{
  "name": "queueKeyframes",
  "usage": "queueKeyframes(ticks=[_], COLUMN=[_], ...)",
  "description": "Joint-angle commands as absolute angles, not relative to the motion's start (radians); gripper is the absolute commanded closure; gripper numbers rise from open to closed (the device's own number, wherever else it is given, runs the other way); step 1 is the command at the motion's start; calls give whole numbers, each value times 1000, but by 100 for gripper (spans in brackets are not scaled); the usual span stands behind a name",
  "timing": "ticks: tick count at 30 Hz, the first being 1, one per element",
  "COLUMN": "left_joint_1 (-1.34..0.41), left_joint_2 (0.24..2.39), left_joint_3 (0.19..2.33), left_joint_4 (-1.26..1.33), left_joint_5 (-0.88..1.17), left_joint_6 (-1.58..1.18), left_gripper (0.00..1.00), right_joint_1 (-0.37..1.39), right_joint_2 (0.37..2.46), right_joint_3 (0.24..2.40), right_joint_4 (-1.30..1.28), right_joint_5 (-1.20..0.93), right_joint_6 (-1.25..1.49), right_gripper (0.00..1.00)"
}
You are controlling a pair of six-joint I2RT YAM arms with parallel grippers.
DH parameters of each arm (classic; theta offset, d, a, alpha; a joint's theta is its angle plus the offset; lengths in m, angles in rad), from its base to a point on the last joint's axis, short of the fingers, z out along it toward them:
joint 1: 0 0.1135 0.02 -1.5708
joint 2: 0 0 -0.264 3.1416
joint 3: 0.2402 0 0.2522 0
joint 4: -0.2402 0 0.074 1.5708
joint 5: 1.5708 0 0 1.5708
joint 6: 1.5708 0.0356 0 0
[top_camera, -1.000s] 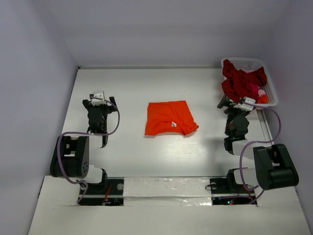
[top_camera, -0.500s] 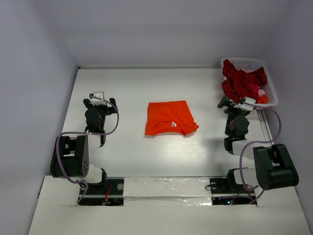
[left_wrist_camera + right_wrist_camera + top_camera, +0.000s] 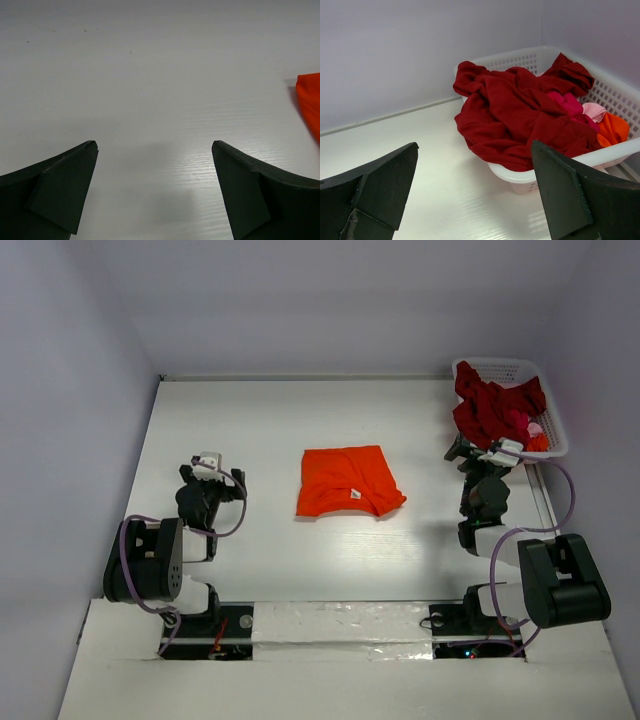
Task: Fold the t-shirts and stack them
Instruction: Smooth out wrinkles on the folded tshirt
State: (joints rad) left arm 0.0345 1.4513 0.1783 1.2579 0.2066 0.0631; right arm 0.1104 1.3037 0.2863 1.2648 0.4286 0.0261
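As your left pincer (image 3: 154, 144), spread, is nearing the folded orange t-shirt (image 3: 345, 480), your right pincer (image 3: 474, 144), likewise spread, is facing the dark red t-shirts (image 3: 515, 115) next.

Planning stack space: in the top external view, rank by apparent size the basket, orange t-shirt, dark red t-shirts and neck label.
1. basket
2. orange t-shirt and dark red t-shirts, too alike to rank
3. neck label

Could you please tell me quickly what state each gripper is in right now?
Left gripper: open, holding nothing, over the table.
Right gripper: open, holding nothing, facing the basket of dark red t-shirts.
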Motion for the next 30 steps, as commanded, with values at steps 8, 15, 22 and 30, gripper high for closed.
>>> queueKeyframes(ticks=[8, 15, 22, 30], left_joint_1=[40, 40, 40, 40], left_joint_2=[1439, 1439, 1439, 1439], left_joint_3=[212, 212, 212, 212], left_joint_4=[1549, 1548, 1548, 1548], left_joint_5=[218, 216, 218, 218], left_joint_6=[64, 64, 64, 64], left_gripper=[1, 1, 1, 1], right_joint_1=[103, 103, 103, 103], right_joint_2=[1299, 1299, 1299, 1299], right_joint_3=[299, 301, 302, 302], right_joint_4=[1384, 1381, 1381, 1381], right_joint_5=[436, 433, 434, 434], right_joint_6=[20, 20, 20, 20], right_gripper=[0, 0, 0, 0])
